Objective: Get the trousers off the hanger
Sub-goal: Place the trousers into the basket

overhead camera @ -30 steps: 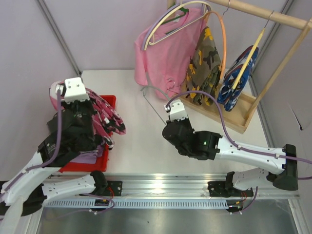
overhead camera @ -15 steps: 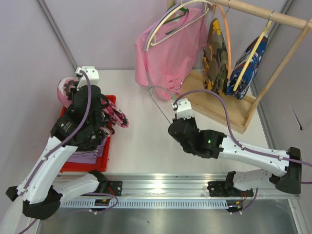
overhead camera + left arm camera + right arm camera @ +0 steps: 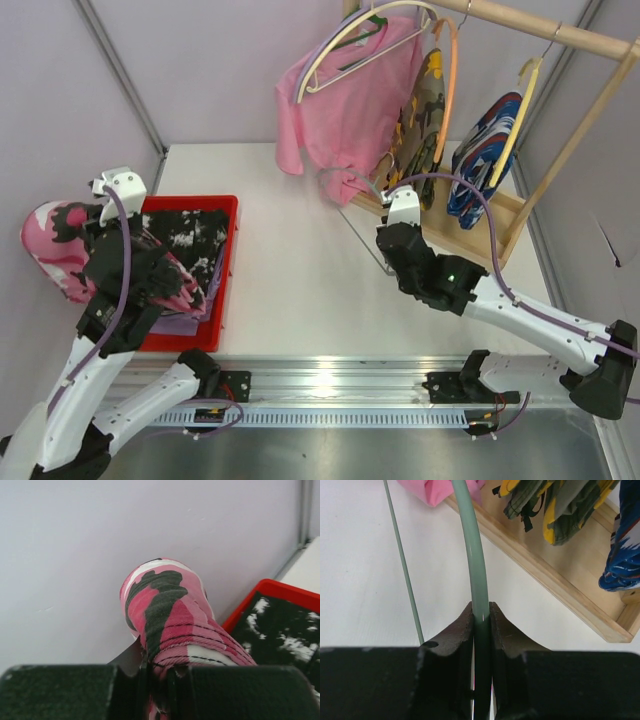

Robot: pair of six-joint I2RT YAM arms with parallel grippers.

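Note:
My left gripper point(image 3: 156, 667) is shut on the pink-and-black camouflage trousers point(image 3: 165, 610). It holds them point(image 3: 55, 245) in the air at the far left, beside the red bin, and the gripper point(image 3: 98, 238) itself is plainly visible in the top view. The right gripper point(image 3: 481, 612) is shut on a bare grey-green hanger point(image 3: 470, 540) with no garment on it. In the top view it point(image 3: 393, 197) holds this hanger point(image 3: 350, 180) just in front of the wooden rack.
The red bin point(image 3: 228, 262) holds a black-and-white garment point(image 3: 195, 235) and a purple one. On the wooden rack point(image 3: 470, 250) hang a pink T-shirt point(image 3: 340, 100), yellow-olive camouflage trousers point(image 3: 415, 125) and blue print trousers point(image 3: 480, 165).
The left arm swung left and outward, carrying the pink camouflage trousers past the bin's left edge. The right arm carried the bare hanger back and to the right, close to the rack.

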